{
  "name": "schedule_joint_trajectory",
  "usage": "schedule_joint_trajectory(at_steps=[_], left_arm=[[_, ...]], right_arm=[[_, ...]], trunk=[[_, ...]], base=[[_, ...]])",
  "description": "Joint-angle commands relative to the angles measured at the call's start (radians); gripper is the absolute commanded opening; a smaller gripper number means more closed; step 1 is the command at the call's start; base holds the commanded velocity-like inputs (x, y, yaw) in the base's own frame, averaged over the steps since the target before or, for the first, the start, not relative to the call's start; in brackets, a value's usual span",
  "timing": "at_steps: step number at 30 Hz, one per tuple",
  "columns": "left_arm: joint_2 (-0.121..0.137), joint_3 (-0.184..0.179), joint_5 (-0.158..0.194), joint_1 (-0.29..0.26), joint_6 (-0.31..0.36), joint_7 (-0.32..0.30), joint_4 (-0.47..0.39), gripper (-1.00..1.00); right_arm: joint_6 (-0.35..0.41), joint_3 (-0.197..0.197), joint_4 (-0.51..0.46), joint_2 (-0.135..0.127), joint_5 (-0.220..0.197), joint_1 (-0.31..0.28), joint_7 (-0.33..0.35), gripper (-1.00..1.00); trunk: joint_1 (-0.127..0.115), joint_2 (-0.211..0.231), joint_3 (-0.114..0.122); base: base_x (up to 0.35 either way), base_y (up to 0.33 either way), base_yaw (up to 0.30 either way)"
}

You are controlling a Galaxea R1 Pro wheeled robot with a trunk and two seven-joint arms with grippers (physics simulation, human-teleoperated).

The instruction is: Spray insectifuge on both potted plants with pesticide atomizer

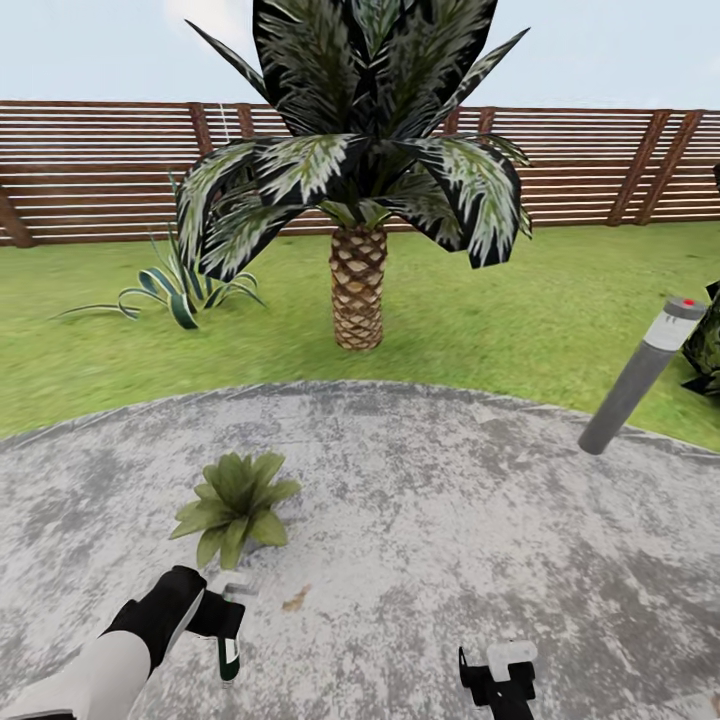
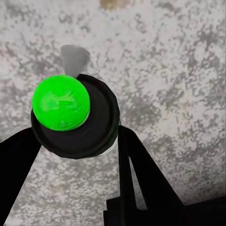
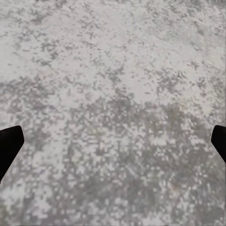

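the pesticide atomizer (image 1: 229, 648) hangs in the left claw (image 1: 222, 622), low over the round grey patio (image 1: 480, 520) and just short of the 1 potted plant (image 1: 236, 505) in view. in the left wrist view the bottle (image 2: 75, 117) sits between the 2 black fingers (image 2: 141, 174), its dark round body pinched from both sides, a bright green cap or mark facing the camera and a pale grey nozzle tip poking out past it toward the paving.

as a judgement, the bottle looks small, light and rigid, with a smooth rounded body that could twist or slip in a narrow pinch; the mid-body grip seems the sensible place, leaving the nozzle head free. whether the nozzle points at the leaves cannot be told.

the left arm (image 1: 110, 660) reaches forward and down from the lower left of the head view, forearm angled toward the plant. the right claw (image 1: 497, 675) hovers low over bare paving, its 2 fingertips (image 3: 9, 146) spread wide at the edges of the right wrist view, holding nothing. a grey bollard lamp (image 1: 640, 375) stands at the patio's edge, and a palm (image 1: 358, 200) rises on the lawn before the slatted fence.
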Motion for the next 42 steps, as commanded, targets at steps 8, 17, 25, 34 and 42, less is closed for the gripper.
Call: schedule_joint_trajectory(at_steps=[8,17,25,34,42], left_arm=[[0.001,0.003,-0.014,-0.006,0.012,-0.007,-0.001,-1.0],[-0.022,-0.027,-0.011,-0.053,0.275,-0.019,-0.102,-1.0],[0.025,-0.167,-0.014,-0.074,0.351,-0.151,-0.132,-1.0],[0.041,-0.202,-0.018,-0.079,0.346,-0.322,-0.136,-1.0],[0.026,-0.298,-0.058,-0.08,0.36,-0.329,-0.132,-1.0]], right_arm=[[-0.001,0.009,0.001,0.0,-0.005,-0.001,-0.006,1.0],[-0.002,0.009,0.001,-0.001,-0.003,-0.001,-0.005,1.0],[-0.001,0.009,0.001,-0.002,0.0,0.001,-0.005,1.0],[-0.001,0.01,0.002,-0.001,0.0,0.004,-0.005,1.0],[-0.001,0.01,0.001,-0.001,0.0,0.007,-0.005,1.0]], trunk=[[0.0,0.0,-0.001],[0.0,0.0,-0.001],[0.0,0.0,-0.001],[0.0,0.0,-0.001],[0.0,0.0,-0.001]], base=[[0.309,0.0,0.099],[0.038,0.0,0.08],[0.0,0.0,0.0],[0.0,0.0,0.0],[0.107,0.0,0.0]])
